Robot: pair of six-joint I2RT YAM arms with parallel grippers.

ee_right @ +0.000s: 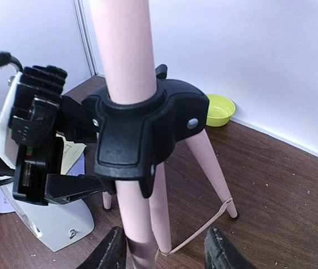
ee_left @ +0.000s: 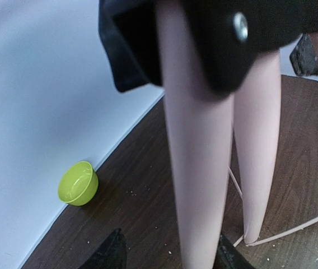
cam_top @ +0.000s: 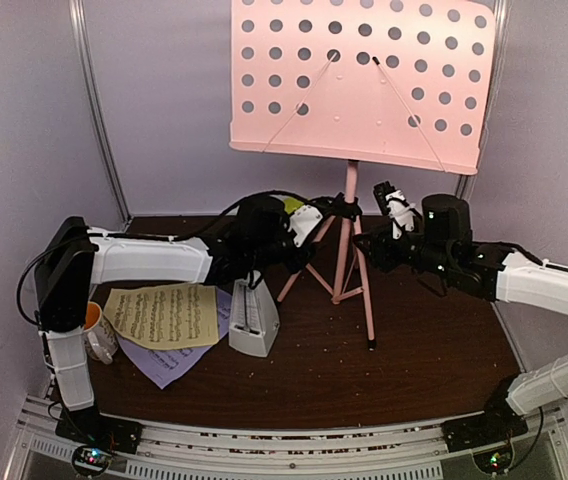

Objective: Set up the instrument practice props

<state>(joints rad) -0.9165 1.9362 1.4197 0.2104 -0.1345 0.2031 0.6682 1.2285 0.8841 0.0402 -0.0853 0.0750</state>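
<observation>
Pink music stand [cam_top: 354, 80] is upright at the back of the counter [cam_top: 414, 340], tripod spread. Left jaws are half-wide and straddle one stand leg, with a gap showing on the outer side, so they grip nothing. Right jaws are the same, half-wide around a leg just below the black hub [ee_right: 142, 129]. One finger may brush that leg, but the view is too tight to say.

My read: the stand is placed and the step in hand is taking hold of it. Close each gripper on the stand with no sideways drift. The stand looks top-heavy and a leg nudge could walk it.

Yellow sheet [cam_top: 164, 315] lies flat over the lavender sheet [cam_top: 164, 368], base-side of the left jaws. Metronome [cam_top: 252, 320] sits just beside them, so lift the sheets away from it.

Mug [cam_top: 99, 330] and lime bowl [ee_left: 78, 182], left of the left jaws by the wall: leave both.
</observation>
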